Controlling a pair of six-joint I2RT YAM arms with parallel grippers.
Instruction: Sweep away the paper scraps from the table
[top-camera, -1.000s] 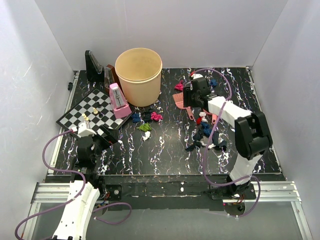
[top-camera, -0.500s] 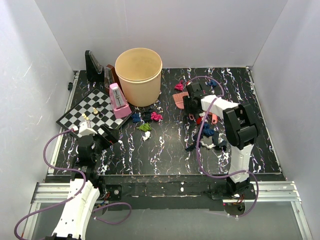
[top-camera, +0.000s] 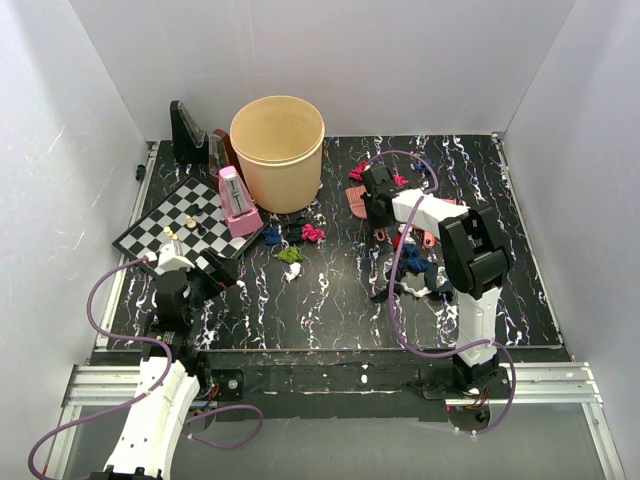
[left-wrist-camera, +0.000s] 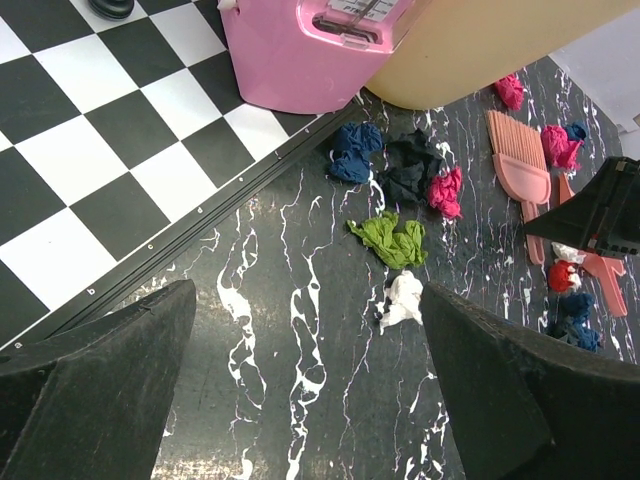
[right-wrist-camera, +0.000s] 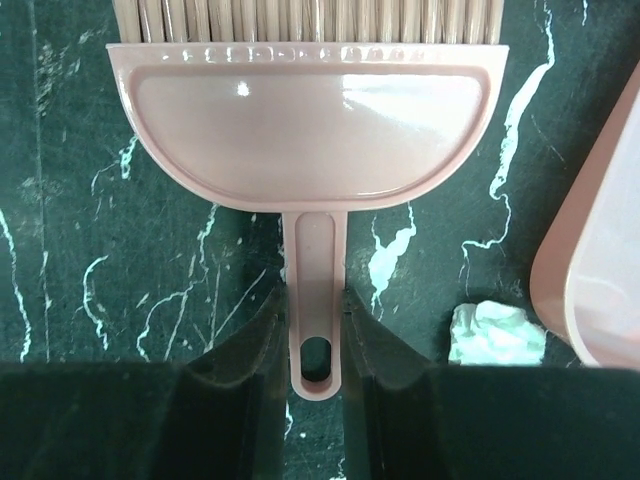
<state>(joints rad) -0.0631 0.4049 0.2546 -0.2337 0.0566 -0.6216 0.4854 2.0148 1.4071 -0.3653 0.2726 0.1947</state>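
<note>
Firstly, right gripper (right-wrist-camera: 315, 335): clenched on handle of pink brush (right-wrist-camera: 305, 120), dustpan (right-wrist-camera: 600, 270) just beside; left gripper (left-wrist-camera: 300, 390): released, jaws wide, near chessboard (left-wrist-camera: 90, 150); paper scraps (left-wrist-camera: 390, 242): crumpled wads, magenta, navy, black, green, white, red, strewn on veined black table (top-camera: 330, 300) from bucket (top-camera: 277, 150) to right arm (top-camera: 470, 250).

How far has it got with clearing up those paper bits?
Nothing looks swept yet: paper scraps lie scattered across the table. In hand: the right claw grips the brush by its handle. Left: all the sweeping; the left claw hangs open.
</note>
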